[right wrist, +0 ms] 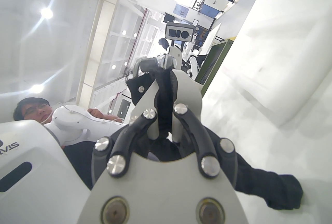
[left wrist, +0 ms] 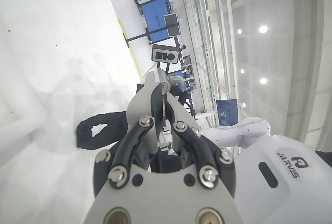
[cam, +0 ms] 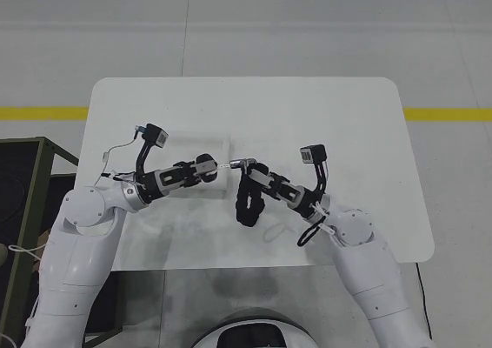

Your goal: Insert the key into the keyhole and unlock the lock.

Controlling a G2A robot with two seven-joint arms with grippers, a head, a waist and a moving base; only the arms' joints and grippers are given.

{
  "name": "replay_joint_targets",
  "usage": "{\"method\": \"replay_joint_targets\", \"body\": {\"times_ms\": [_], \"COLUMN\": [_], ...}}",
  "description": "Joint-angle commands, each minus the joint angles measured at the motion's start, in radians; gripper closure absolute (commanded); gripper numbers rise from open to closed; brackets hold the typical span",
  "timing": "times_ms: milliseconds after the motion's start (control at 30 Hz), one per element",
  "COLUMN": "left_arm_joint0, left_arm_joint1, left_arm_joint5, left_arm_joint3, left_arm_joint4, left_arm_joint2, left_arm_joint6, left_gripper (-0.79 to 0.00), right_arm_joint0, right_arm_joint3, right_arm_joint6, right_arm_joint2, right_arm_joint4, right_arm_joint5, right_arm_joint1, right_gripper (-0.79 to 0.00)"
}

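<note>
Pale floor with a yellow line [cam: 20, 112] across it lies beyond the white surface [cam: 315, 113]. A dark cart with a green frame [cam: 20, 200] stands by the surface's edge on my left side. Both my arms meet over the middle of the surface, tip to tip.

My left end effector [cam: 209, 165] is closed down on the key [left wrist: 164, 108]. In the left wrist view the thin blade stands edge-on between the two dark pads [left wrist: 156, 101], pinched tight. Its far end juts just past the fingertips toward the other arm.

My right end effector [cam: 244, 163] is clamped on the lock [right wrist: 166, 61]. In the right wrist view its silver metal head pokes out past the fingertips, and the black sleeved cable [cam: 248, 204] runs back between the fingers. That cable drops from the grip in a loop, and its lower end hangs in the air beneath my right fingers.

Key and lock are both held up off the surface, facing one another, and they are either touching or very nearly so. I cannot tell whether the key's tip has entered the keyhole.
</note>
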Motion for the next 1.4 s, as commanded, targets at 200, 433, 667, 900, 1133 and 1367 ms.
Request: {"method": "replay_joint_targets", "body": {"times_ms": [200,433,667,900,1133,1367], "left_arm_joint0": [-0.001,0.0,0.01,0.018,0.02,0.02], "left_arm_joint1": [0.003,0.005,0.006,0.008,0.012,0.014], "left_arm_joint5": [-0.002,0.0,-0.002,-0.009,-0.025,-0.038], "left_arm_joint3": [0.0,0.002,0.005,-0.002,-0.009,-0.011], "left_arm_joint4": [0.001,0.002,-0.014,-0.015,0.028,0.029], "left_arm_joint2": [0.003,0.001,-0.011,-0.012,-0.006,-0.003], "left_arm_joint6": [-0.005,0.013,0.046,0.043,0.028,0.035], "left_gripper": [0.0,-0.785,-0.776,0.0,0.0,0.0], "right_arm_joint0": [0.004,0.001,0.0,-0.001,0.0,-0.002], "right_arm_joint3": [-0.006,-0.007,0.003,0.003,-0.005,-0.013], "right_arm_joint6": [-0.014,-0.03,-0.047,-0.041,-0.043,-0.045], "right_arm_joint2": [-0.01,-0.021,-0.003,-0.002,-0.008,-0.014], "right_arm_joint4": [-0.018,0.025,0.062,0.063,0.056,0.053], "right_arm_joint5": [0.004,0.018,0.02,0.023,0.027,0.039], "right_arm_joint1": [0.007,0.01,0.017,0.024,0.029,0.035], "right_gripper": [0.0,0.0,0.0,0.0,0.0,0.0]}}
